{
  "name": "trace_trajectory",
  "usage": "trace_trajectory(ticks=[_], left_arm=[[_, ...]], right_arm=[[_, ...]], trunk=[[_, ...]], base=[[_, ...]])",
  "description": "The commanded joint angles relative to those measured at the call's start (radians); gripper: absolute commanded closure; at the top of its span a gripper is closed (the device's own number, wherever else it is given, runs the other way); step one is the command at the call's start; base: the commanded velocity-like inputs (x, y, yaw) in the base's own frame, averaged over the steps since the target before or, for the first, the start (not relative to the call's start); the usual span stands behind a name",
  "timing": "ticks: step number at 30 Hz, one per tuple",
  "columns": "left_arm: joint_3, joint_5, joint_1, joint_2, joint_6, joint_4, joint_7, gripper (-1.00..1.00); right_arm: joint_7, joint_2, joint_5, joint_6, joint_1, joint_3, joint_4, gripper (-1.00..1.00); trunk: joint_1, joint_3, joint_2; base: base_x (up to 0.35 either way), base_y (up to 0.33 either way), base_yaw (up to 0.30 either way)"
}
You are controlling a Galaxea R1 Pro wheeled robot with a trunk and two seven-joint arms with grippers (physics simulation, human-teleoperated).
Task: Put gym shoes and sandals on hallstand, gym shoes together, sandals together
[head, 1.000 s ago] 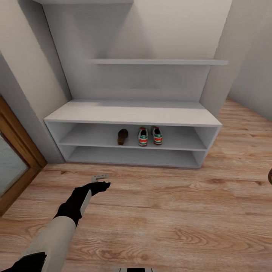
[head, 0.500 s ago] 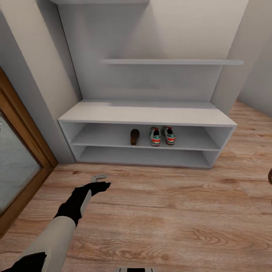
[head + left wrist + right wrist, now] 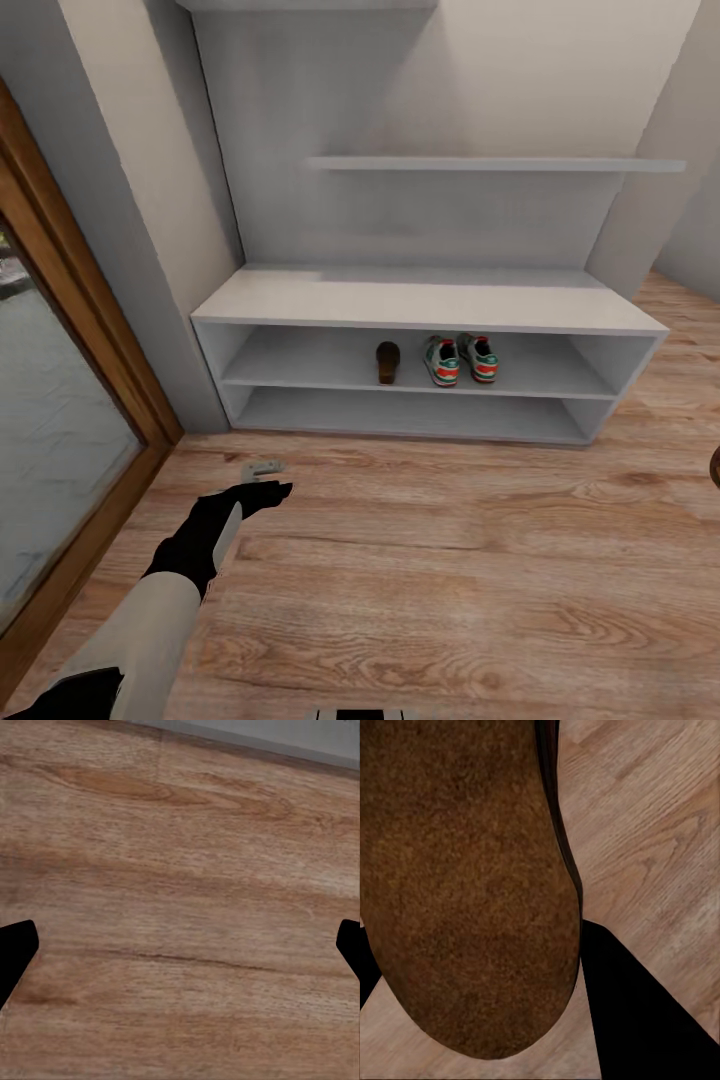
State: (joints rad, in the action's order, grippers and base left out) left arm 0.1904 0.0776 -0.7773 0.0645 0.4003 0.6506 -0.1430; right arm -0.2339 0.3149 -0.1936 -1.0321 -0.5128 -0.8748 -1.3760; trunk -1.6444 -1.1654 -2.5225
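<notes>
Sandal [image 3: 465,885] number two hangs in my right fingers [image 3: 645,1012], its grainy brown sole broad against my right wrist camera and the dark finger pressed along its edge, closed on it above the corridor floor [image 3: 660,817]. In the head view only a brown sliver shows at the far right edge, so I cannot say exactly how the shoe is tilted.

I judge it light, flat and fairly stiff through the sole, with a rough underside that should not slip; the straps would be softer and floppier, so pinching across the sole edge is the surer hold. A thin flat thing like this can swing or pivot between the fingers if taken near one end, so I would want the grip near the middle of its length.

Its partner sandal [image 3: 387,362] already stands on the upper tier of the hallstand [image 3: 430,305], just left of the two gym shoes [image 3: 460,360], which sit side by side, touching or nearly so. Open shelf lies to the left of that sandal, and that looks the natural spot for this one.

My left fingers [image 3: 262,468] hang spread wide above bare planks near the rack's left end, holding nothing; their black tips sit at the two sides of my left wrist camera.
</notes>
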Motion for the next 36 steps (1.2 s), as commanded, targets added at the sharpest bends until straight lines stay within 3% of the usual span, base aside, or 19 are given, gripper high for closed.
trace_trajectory(ticks=[1,11,24,26,28,29,32,34,36], left_arm=[[0.007,0.008,0.0,0.002,0.005,0.001,-0.009,-1.0],[0.007,0.008,0.0,0.003,0.005,0.001,-0.009,-1.0],[0.007,0.01,0.0,0.005,0.005,0.001,-0.01,-1.0],[0.007,0.012,0.0,0.004,0.004,0.001,-0.042,-1.0],[0.007,0.014,0.002,-0.003,-0.011,0.001,-0.13,-1.0],[0.007,0.016,0.019,-0.021,-0.084,0.001,-0.257,-1.0],[0.007,0.016,0.035,-0.034,-0.177,0.001,-0.389,-1.0],[0.007,0.017,0.042,-0.038,-0.228,0.001,-0.501,-1.0],[0.007,0.017,0.046,-0.046,-0.262,0.001,-0.619,-1.0]], right_arm=[[-0.008,0.0,-0.007,-0.005,-0.001,-0.001,-0.002,1.0],[-0.008,0.0,-0.007,-0.005,-0.001,-0.001,-0.002,1.0],[-0.01,0.0,-0.008,-0.005,-0.001,-0.001,-0.002,1.0],[-0.011,-0.001,-0.008,-0.005,-0.001,0.001,-0.001,1.0],[-0.012,-0.005,-0.008,-0.005,-0.001,0.005,0.002,1.0],[-0.013,-0.013,-0.007,-0.005,-0.001,0.027,0.019,1.0],[-0.014,-0.041,-0.007,-0.005,-0.001,0.089,0.089,1.0],[-0.014,-0.068,-0.006,-0.005,-0.001,0.214,0.176,1.0],[-0.012,-0.093,-0.003,-0.005,-0.001,0.385,0.241,1.0]], trunk=[[0.0,-0.001,0.0],[0.0,-0.001,0.0],[0.0,-0.001,0.0],[0.0,-0.001,0.0],[0.0,-0.001,0.0],[0.0,-0.001,0.0],[0.0,-0.001,0.0],[0.0,-0.001,0.0],[0.0,-0.001,0.0]], base=[[0.0,0.349,0.0],[0.0,0.331,0.0],[0.0,0.018,0.0],[0.0,0.0,0.0],[0.0,0.0,0.0],[0.0,0.0,0.0],[0.0,0.0,0.0],[0.0,0.0,0.0],[0.0,0.0,0.0]])
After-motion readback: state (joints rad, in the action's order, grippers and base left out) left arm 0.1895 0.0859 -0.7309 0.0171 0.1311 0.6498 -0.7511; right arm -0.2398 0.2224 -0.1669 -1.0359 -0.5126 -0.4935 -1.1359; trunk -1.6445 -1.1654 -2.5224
